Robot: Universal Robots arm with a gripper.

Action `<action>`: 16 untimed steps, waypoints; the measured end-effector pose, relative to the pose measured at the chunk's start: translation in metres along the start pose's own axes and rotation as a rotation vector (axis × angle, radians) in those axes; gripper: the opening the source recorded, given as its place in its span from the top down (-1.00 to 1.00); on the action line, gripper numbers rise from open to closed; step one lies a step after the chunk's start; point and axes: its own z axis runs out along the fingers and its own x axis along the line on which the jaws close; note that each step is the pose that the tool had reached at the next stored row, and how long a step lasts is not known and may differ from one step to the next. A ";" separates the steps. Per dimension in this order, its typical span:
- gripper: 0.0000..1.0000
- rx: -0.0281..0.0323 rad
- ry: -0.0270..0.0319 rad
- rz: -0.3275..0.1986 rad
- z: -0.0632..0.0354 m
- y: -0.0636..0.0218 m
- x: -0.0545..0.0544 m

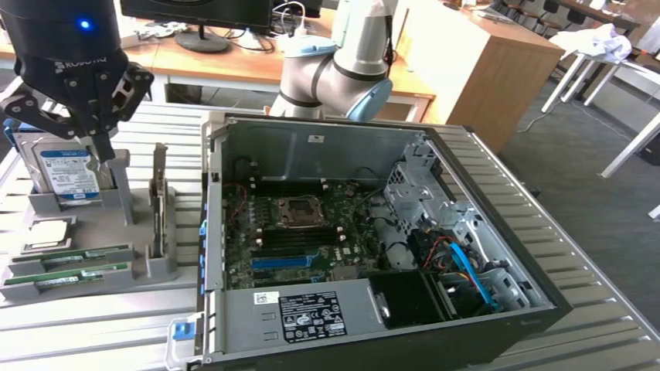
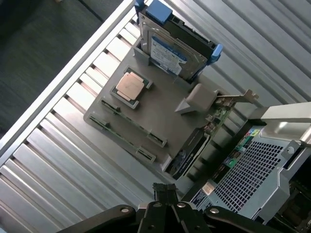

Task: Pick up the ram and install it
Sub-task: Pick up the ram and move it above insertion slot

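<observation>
Two green ram sticks (image 1: 70, 260) lie edge-up in the slots of a grey holder (image 1: 154, 267) at the exterior view's left, beside the open computer case (image 1: 222, 232). In the wrist view the ram (image 2: 132, 125) appears as thin dark strips in the holder (image 2: 165, 121). My gripper (image 1: 104, 160) hangs above the holder, in front of the hard drive, shut with nothing between its fingers. Its closed fingertips (image 2: 165, 190) sit well above the holder's edge nearest the case. The motherboard (image 1: 299, 232) lies exposed inside the case.
The holder also carries a silver hard drive (image 1: 65, 171) standing upright, a CPU (image 2: 130, 86) lying flat and a dark expansion card (image 1: 159, 202) on edge. The slatted metal table (image 1: 577, 216) surrounds the case. My arm's elbow (image 1: 330, 73) rises behind the case.
</observation>
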 end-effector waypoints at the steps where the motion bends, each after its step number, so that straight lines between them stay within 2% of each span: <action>1: 0.80 -0.0002 0.0003 -0.010 0.0000 0.0000 0.000; 16: 0.80 -0.0039 0.0048 -0.147 0.0001 0.0000 0.000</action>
